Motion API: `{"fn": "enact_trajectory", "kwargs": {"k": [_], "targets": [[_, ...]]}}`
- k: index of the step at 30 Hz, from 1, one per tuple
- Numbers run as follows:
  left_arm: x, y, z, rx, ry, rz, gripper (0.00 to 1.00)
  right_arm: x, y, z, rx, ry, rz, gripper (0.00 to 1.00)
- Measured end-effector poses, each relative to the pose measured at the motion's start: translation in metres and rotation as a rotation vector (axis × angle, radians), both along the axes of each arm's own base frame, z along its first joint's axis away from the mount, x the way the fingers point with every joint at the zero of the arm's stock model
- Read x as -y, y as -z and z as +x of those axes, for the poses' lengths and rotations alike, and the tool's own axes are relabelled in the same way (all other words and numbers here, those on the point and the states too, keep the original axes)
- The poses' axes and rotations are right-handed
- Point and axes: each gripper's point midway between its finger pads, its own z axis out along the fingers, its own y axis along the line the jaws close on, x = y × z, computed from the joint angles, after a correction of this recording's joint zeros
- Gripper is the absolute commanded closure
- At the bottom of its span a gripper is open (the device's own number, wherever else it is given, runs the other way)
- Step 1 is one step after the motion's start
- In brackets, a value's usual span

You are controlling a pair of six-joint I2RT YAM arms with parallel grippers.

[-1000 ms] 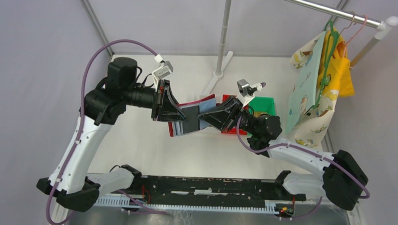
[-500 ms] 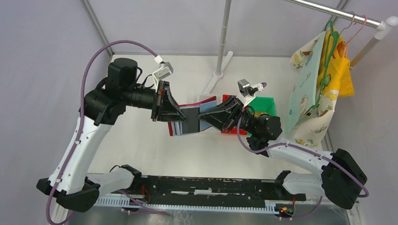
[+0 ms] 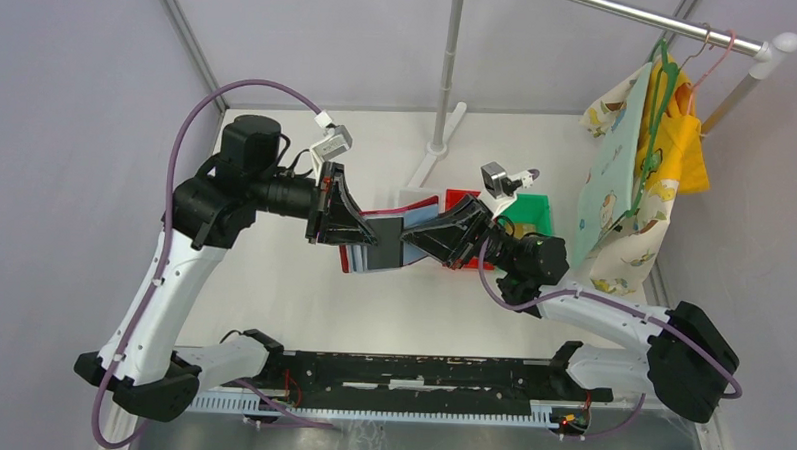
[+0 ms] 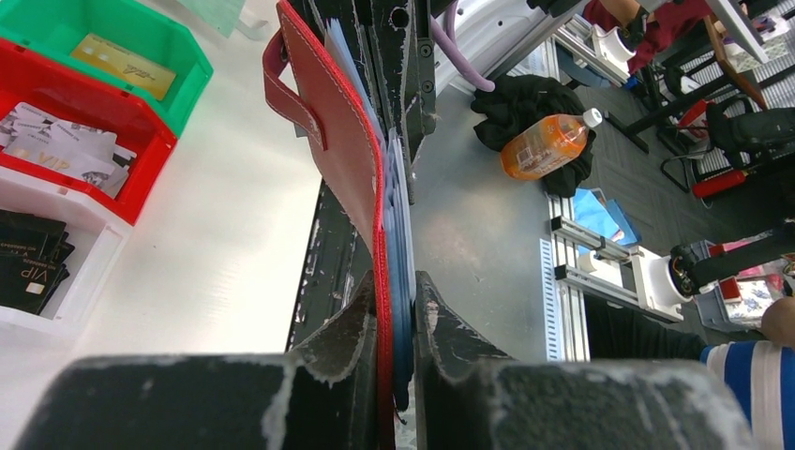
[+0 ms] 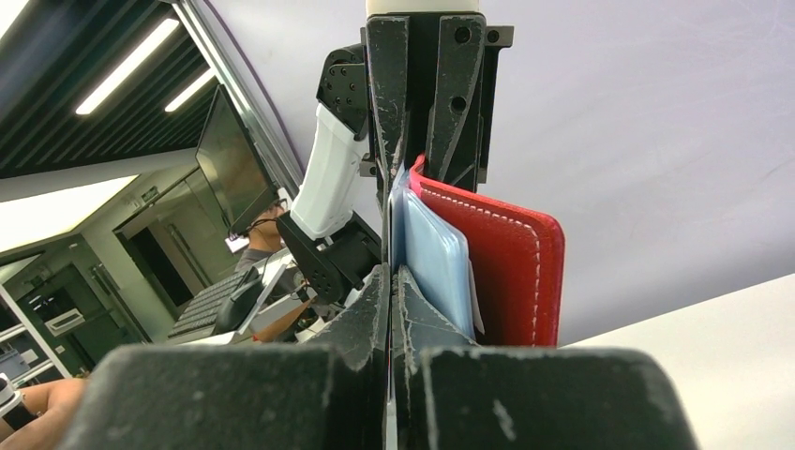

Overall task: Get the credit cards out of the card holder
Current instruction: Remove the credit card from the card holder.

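Observation:
The red card holder [image 3: 415, 215] hangs open in mid-air above the table. My left gripper [image 3: 359, 234] is shut on its edge; in the left wrist view the fingers [image 4: 396, 281] clamp the red cover and grey-blue pockets [image 4: 337, 141]. My right gripper [image 3: 406, 247] is shut on a thin dark credit card [image 3: 382, 249] that lies against the holder's inside. In the right wrist view the gripper [image 5: 389, 272] pinches the card edge-on, beside the blue pockets and red cover [image 5: 506, 272]. Other credit cards lie in the bins.
A green bin [image 4: 141, 37] holds a golden card [image 4: 122, 58], a red bin [image 4: 141, 131] holds silvery cards, and a white bin [image 4: 94, 253] holds dark cards. From above, the red bin [image 3: 463, 199] and green bin [image 3: 533, 208] are behind my right arm. A clothes rack stands back right.
My right arm has drawn back slightly to the right. The left arm has shifted a little. Both grippers keep their grip.

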Motion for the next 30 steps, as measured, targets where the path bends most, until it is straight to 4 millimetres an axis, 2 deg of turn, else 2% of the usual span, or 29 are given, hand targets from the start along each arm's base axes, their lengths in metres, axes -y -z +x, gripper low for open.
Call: {"fn": "enact_trajectory", "kwargs": {"k": [6, 9, 14, 18, 22, 28, 30], "targets": [[0.0, -0.001, 0.0, 0.004, 0.005, -0.003, 0.71, 0.001, 0.002, 0.0, -0.006, 0.004, -0.002, 1.0], [-0.002, -0.007, -0.004, 0.019, 0.013, -0.017, 0.69, 0.005, 0.005, 0.002, -0.01, 0.016, -0.006, 1.0], [-0.004, -0.013, -0.01, 0.039, 0.022, -0.032, 0.81, 0.007, 0.003, 0.002, -0.01, 0.02, -0.005, 1.0], [-0.004, -0.013, -0.008, 0.045, 0.014, -0.03, 0.97, 0.009, 0.0, 0.0, -0.005, 0.02, 0.0, 1.0], [-0.004, -0.013, -0.007, 0.049, 0.012, -0.028, 0.98, 0.009, 0.0, -0.001, -0.007, 0.02, -0.003, 1.0], [-0.004, -0.012, -0.007, 0.05, 0.009, -0.027, 0.98, 0.01, -0.001, -0.001, -0.005, 0.022, -0.004, 0.8], [-0.004, -0.012, -0.007, 0.05, 0.009, -0.027, 0.98, 0.01, -0.002, -0.002, -0.006, 0.019, -0.002, 0.8]]}}
